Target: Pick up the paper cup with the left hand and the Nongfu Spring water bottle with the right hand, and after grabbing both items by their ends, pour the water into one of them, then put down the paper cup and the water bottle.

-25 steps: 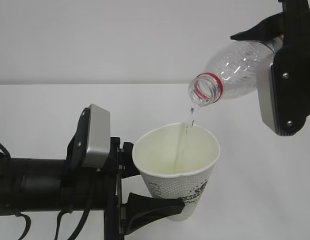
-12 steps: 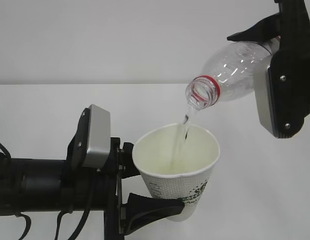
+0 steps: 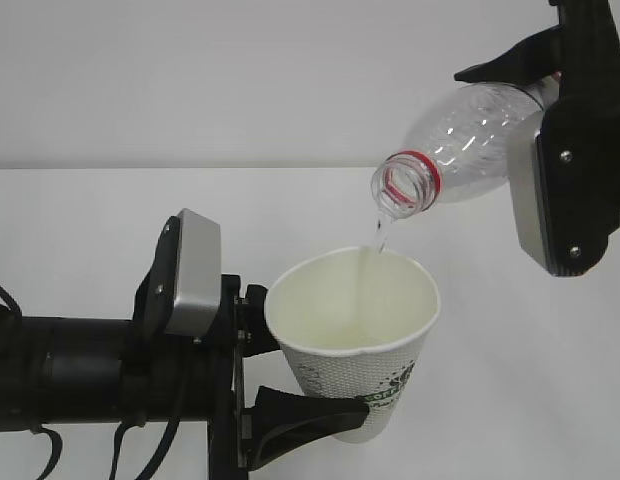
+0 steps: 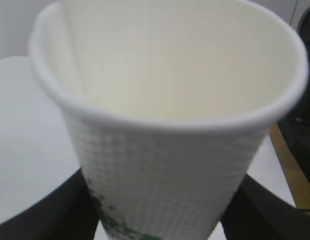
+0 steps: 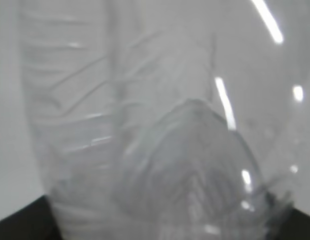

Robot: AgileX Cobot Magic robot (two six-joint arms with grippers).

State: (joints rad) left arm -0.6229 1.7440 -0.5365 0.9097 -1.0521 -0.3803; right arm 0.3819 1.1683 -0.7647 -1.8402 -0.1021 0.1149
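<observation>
Exterior view: left gripper (image 3: 290,375) grasps upright paper cup (image 3: 355,340); right gripper (image 3: 550,130) grasps tilted water bottle (image 3: 460,150).

The paper cup (image 3: 355,345) is seen as white outside, embossed with a fine grid of dimples and printed with dark green-black marks, and cream inside. The Nongfu Spring water bottle (image 3: 460,150) is clear, ringed in red at the neck. Both claws are black, each fitted with a grey plate. The bench (image 3: 110,200) is white.
</observation>
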